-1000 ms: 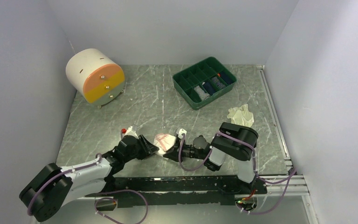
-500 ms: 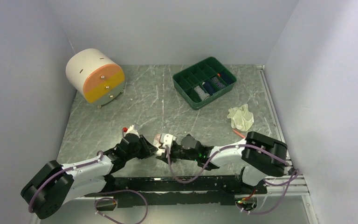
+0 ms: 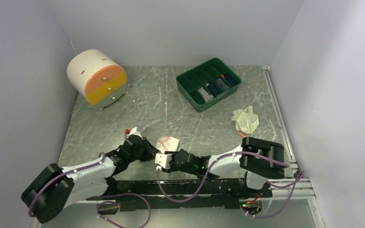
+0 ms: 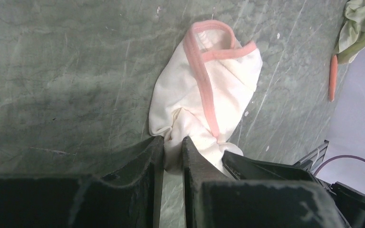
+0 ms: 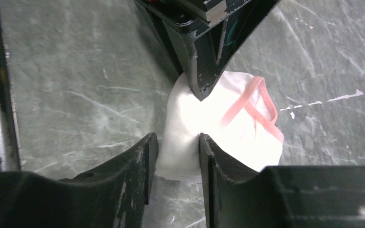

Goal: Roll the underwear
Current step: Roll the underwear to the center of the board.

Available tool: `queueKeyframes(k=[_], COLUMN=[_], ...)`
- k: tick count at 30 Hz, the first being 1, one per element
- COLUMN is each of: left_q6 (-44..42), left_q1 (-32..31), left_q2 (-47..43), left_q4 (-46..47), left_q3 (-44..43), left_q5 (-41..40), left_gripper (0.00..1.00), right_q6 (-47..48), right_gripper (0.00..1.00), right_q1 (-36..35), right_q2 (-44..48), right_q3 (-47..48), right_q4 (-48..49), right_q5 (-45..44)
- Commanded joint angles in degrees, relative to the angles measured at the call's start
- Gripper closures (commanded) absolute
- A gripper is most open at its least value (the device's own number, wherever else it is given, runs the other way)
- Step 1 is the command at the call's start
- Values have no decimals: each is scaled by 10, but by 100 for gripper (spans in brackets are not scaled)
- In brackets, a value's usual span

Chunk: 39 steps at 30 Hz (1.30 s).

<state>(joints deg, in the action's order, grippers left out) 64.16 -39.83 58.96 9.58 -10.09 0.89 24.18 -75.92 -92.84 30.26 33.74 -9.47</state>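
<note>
Near the front edge of the table, just ahead of the two arm bases, the pink-trimmed underwear lies bunched on the marbled surface. It sits between the two grippers, which meet at its near end. The left gripper comes in from the left. In the left wrist view its jaws are drawn almost together on a narrow pinch of white cloth at the garment's near end, and the rest of the garment fans away from the fingertips with the pink band looping across its top. The right gripper reaches across from the right, low over the table. In its wrist view the jaws stand partly apart, one on each side of the cloth's plump edge. White fabric fills the gap between them, but I cannot tell whether they press it. The cream-white underwear lies crumpled well apart, toward the right, near the green tray.
</note>
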Motion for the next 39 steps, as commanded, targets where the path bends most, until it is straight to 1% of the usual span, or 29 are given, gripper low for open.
queueKeyframes(k=[1, 3, 6, 9, 12, 13, 15, 16, 19, 21, 22, 24, 25, 27, 30, 33, 34, 35, 36, 37, 39], left_q6=[-20, -21, -21, -14, -8, -5, 0, 2, 11, 33, 51, 81, 91, 114, 137, 138, 136, 136, 134, 133, 127], left_q1=[-1, -1, -1, 0, -1, 0, 0, -1, -1, -1, 0, -1, -1, -1, -1, -1, -1, 0, 0, -1, 0], left_q2=[2, 1, 1, -8, -26, -36, -51, -60, -89, -101, -101, -97, -95, -85, -60, -19, 1, 17, 32, 47, 66], left_q4=[-86, -88, -95, -95, -116, -120, -127, -131, -137, -116, -107, -108, -104, -77, -36, -21, -23, -24, -22, -23, -16], left_q3=[6, 6, 2, 6, 11, 12, 14, 15, 22, 38, 46, 53, 56, 70, 82, 76, 73, 71, 72, 72, 72], left_q5=[-33, -33, -35, -35, -39, -41, -43, -44, -48, -41, -39, -44, -47, -51, -60, -63, -65, -68, -68, -66, -65], left_gripper=[78, 77, 76, 71, 65, 61, 50, 46, 41, 38, 38, 40, 40, 38, 38, 41, 48, 62, 73, 77, 78], right_q6=[14, 13, 6, -13, -45, -57, -81, -93, -142, -184, -199, -215, -218, -222, -220, -224, -227, -232, -237, -239, -236], right_gripper=[62, 68, 73, 79, 85, 88, 92, 93, 92, 91, 91, 91, 91, 90, 88, 87, 87, 86, 86, 85, 82], right_q1=[-1, -2, -1, -1, 4, 6, 11, 15, 45, 71, 82, 97, 103, 111, 114, 122, 126, 130, 132, 132, 133], right_q2=[-23, -30, -50, -62, -64, -65, -66, -64, -56, -57, -58, -63, -67, -78, -91, -98, -100, -102, -105, -106, -101], right_q3=[23, 22, 23, 18, 6, 5, -2, -9, -35, -51, -56, -63, -65, -63, -64, -67, -69, -71, -73, -74, -74], right_q4=[33, 41, 39, 35, 43, 43, 52, 64, 117, 160, 179, 205, 214, 221, 236, 249, 256, 265, 273, 279, 278], right_q5=[-46, -48, -49, -44, -19, -11, 5, 21, 120, 175, 192, 211, 216, 230, 242, 248, 254, 260, 265, 270, 274])
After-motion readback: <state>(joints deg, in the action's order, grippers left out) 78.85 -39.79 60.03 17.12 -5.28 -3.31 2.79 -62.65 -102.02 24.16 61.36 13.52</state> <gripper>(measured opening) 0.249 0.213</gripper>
